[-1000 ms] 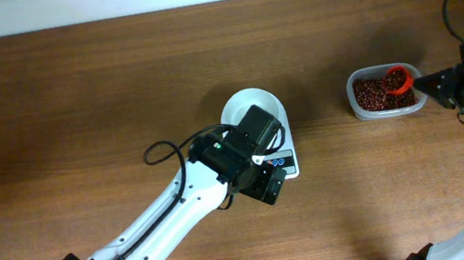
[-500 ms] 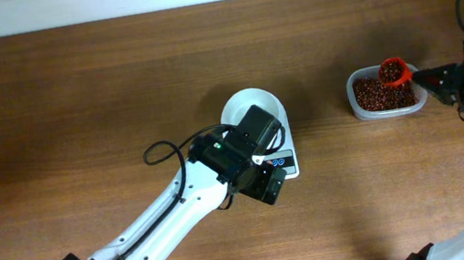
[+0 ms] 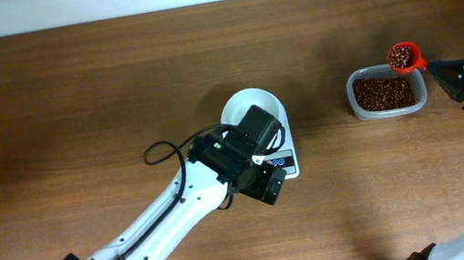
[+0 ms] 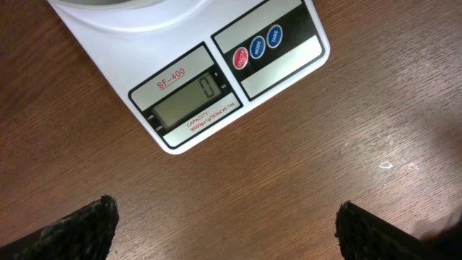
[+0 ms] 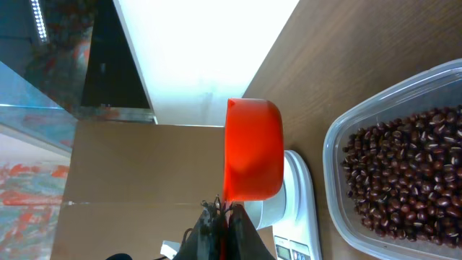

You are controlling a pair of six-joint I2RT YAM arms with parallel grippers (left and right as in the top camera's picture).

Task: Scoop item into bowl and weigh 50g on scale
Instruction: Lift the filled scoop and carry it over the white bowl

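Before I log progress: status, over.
Left gripper open by scale, reading zero. Right gripper shut on red scoop, beans aboard, by tub. Left arm overhangs bowl.

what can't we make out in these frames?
bowl contents: overhead, the left arm covers most of it; the left wrist view crops it at the top edge.
red scoop load: right wrist shows only its outer shell; overhead shows beans in it, but not how deep.
scale display: overhead, too small and partly under the arm.
tub: right wrist, cut off by the right edge.
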